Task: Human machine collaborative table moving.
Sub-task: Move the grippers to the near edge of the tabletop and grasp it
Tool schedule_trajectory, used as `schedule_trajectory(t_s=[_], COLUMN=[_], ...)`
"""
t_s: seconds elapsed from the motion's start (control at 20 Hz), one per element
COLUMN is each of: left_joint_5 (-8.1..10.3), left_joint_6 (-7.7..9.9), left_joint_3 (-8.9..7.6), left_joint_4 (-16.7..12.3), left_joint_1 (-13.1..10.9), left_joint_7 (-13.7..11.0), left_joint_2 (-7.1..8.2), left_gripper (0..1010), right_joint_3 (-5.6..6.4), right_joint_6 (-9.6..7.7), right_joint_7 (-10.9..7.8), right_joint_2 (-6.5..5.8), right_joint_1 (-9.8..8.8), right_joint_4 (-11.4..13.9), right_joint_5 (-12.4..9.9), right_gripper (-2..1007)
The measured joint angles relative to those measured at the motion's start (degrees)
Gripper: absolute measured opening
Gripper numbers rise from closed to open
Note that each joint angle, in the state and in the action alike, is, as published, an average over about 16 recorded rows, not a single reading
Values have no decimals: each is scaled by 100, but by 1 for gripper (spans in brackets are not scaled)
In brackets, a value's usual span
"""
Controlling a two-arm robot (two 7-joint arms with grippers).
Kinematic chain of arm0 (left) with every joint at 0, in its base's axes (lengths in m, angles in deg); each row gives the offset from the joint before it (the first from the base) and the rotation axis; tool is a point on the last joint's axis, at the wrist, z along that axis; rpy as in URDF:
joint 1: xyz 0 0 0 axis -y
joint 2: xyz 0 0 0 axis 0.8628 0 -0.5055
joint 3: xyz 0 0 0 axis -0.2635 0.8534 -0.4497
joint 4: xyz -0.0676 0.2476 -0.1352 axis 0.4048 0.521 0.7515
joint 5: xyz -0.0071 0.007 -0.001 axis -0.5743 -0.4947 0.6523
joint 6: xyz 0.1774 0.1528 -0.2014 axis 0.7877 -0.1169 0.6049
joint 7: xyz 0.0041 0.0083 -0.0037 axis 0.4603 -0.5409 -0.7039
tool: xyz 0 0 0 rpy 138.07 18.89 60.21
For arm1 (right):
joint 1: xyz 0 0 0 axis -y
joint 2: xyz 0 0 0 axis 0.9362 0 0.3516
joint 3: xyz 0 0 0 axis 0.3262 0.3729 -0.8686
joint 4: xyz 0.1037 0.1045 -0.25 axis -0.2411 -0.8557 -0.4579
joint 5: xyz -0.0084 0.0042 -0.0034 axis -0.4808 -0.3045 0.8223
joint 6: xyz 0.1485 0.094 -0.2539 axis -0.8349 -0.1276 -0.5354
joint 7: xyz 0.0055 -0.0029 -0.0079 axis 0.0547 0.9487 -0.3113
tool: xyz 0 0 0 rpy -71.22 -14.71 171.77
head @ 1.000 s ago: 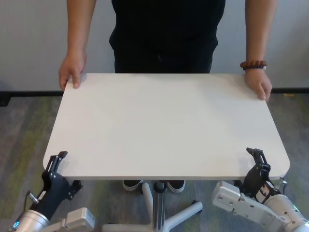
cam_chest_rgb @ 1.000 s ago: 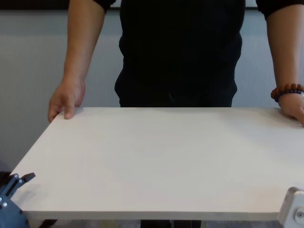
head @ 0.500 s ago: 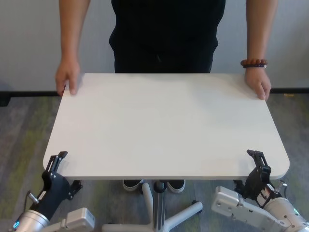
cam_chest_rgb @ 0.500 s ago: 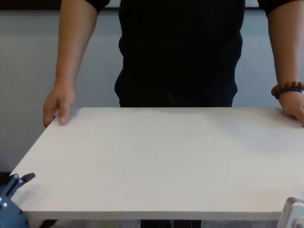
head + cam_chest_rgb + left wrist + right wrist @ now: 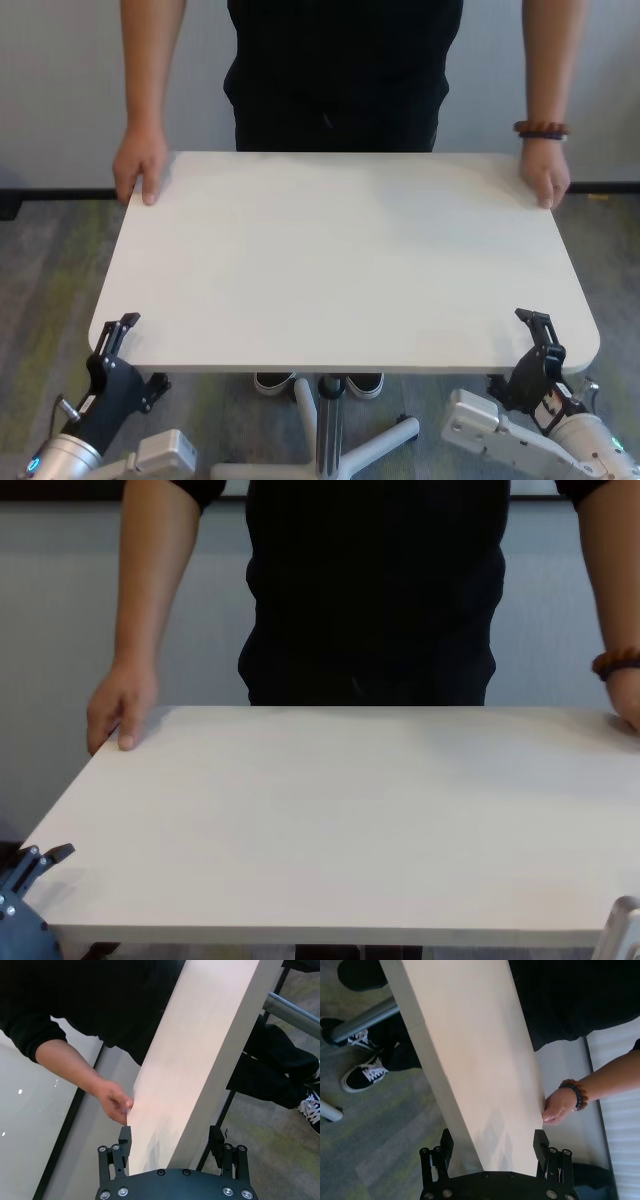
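Human (image 5: 340, 70) has shifted both hands outward on the table (image 5: 340, 260); left gripper (image 5: 172, 1146) and right gripper (image 5: 492, 1147) straddle its near corners, fingers apart, lift pending.

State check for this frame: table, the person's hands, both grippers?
table: upright, level, top bare.
human: standing at the far edge.
human's hands: gripping both far corners, one each.
left gripper: open, fingers straddling the near edge.
right gripper: open, fingers straddling the near edge.
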Motion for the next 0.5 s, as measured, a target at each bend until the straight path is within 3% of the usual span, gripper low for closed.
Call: schedule_trajectory(t_s=[0.5], left_joint_5=[0], left_joint_6=[0], left_joint_3=[0], left_joint_4=[0], left_joint_1=[0], left_joint_7=[0], left_joint_2=[0], left_gripper=[1000], right_joint_3=[71], right_joint_6=[143], right_joint_7=[76], right_joint_2=[47], right_joint_1=[-47], right_joint_4=[-32], right_joint_5=[-87], right_gripper=[1001])
